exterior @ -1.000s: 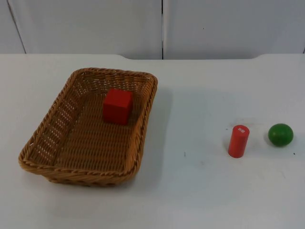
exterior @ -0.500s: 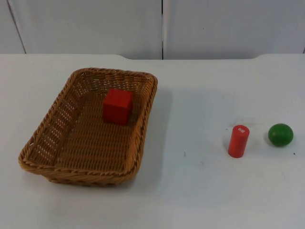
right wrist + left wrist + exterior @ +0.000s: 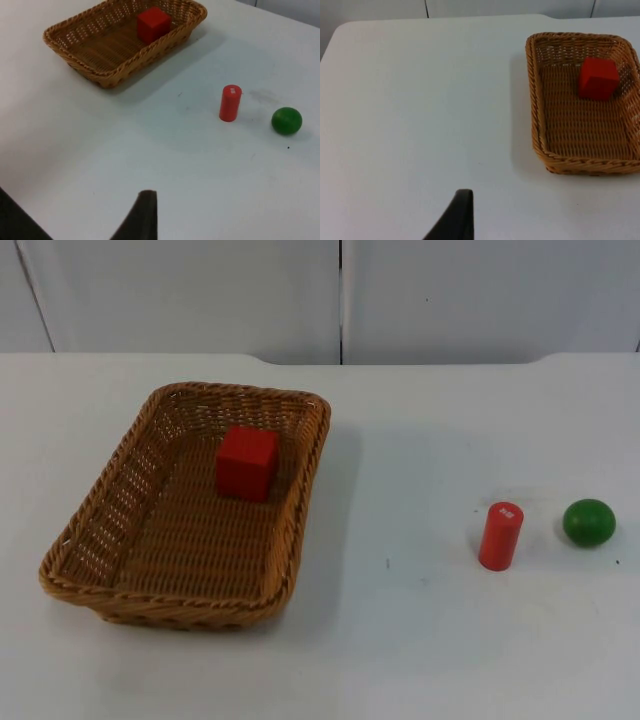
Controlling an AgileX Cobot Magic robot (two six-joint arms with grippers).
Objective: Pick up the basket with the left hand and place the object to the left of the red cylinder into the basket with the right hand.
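Four things on the counter (image 3: 420,640): a basket, a red cube, a red cylinder and a green ball, all resting, none held.
Near edge: bare white surface in front of the basket and the cylinder.
Basket (image 3: 100,592): woven wicker, rectangular, sitting flat on the left part of the counter in the top view, its long sides running away from the camera and leaning slightly to the right; also in the left wrist view (image 3: 536,120) and the right wrist view (image 3: 75,55).
Red cylinder (image 3: 501,535): upright on the right part of the counter, well apart from the basket; a small white mark on its top face; seen too from the right wrist (image 3: 230,102).
Green ball (image 3: 588,522): just beside the cylinder on its right in the top view, not touching it (image 3: 286,120).
Red cube (image 3: 247,462): inside the basket, on its floor toward the far end and near the right-hand wall; (image 3: 598,78), (image 3: 153,23).
Far edge: grey partition wall (image 3: 200,290) behind the counter.
Left end effector: one black fingertip (image 3: 459,215) above bare counter, off to the side of the basket; how far it is spread cannot be told, and it has hold of nothing visible.
Right end effector: two black fingertips (image 3: 144,216) above bare counter, well short of the cylinder; they are spread apart.
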